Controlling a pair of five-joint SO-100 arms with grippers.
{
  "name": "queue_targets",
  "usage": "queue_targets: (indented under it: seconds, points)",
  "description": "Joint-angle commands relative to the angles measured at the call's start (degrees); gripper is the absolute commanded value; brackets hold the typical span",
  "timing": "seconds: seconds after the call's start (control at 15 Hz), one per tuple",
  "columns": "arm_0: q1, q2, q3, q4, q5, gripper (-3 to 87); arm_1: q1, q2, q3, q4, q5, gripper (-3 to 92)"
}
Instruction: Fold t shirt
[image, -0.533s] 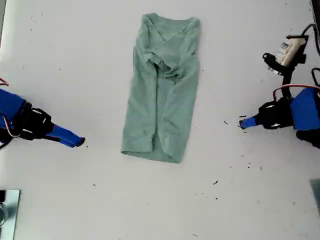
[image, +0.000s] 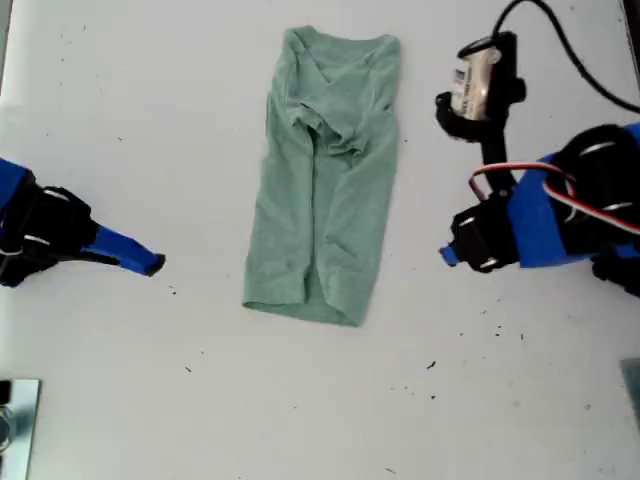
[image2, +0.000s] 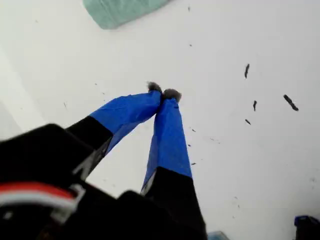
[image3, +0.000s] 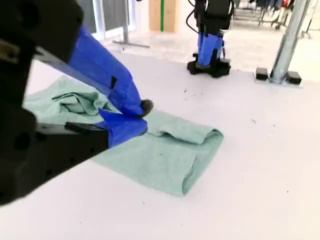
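The pale green t shirt (image: 325, 180) lies flat on the white table, folded into a long strip, with its neckline at the exterior view's top and its hem toward the bottom. My first gripper (image: 447, 255) is shut and empty at the exterior view's right, a short way from the shirt's edge. Its blue fingertips (image2: 171, 95) touch over bare table, and a corner of the t shirt (image2: 120, 11) shows beyond them. My second gripper (image: 152, 264) is shut and empty at the exterior view's left, well apart from the shirt. Its tips (image3: 142, 116) point across the t shirt (image3: 165, 150).
Small black specks (image: 432, 365) dot the table near the first arm. A metallic object (image: 15, 420) sits in the exterior view's bottom left corner. In the second wrist view, a blue arm (image3: 210, 40) and a metal post (image3: 289, 42) stand beyond the table.
My first arm has risen and moved toward the shirt, its camera now higher in the exterior view. My second gripper has shifted slightly upward in that view. The shirt has not moved.
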Motion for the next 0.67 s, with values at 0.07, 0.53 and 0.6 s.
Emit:
queue_targets:
  seconds: [0.07, 0.53, 0.6]
  points:
    - [5.01, -31.90, -38.32, 18.28, -4.31, -0.3, -2.20, -10.37, -25.05, 8.96, 0.18, 0.7]
    - [0.70, -41.84, -48.08, 24.52, 7.21, 23.3, -6.33, -21.88, -36.12, 8.35, 3.87, 30.7]
    - [-0.97, -44.82, -48.08, 23.38, 9.84, 23.8, -6.50, -23.99, -36.47, 7.29, 4.13, 30.7]
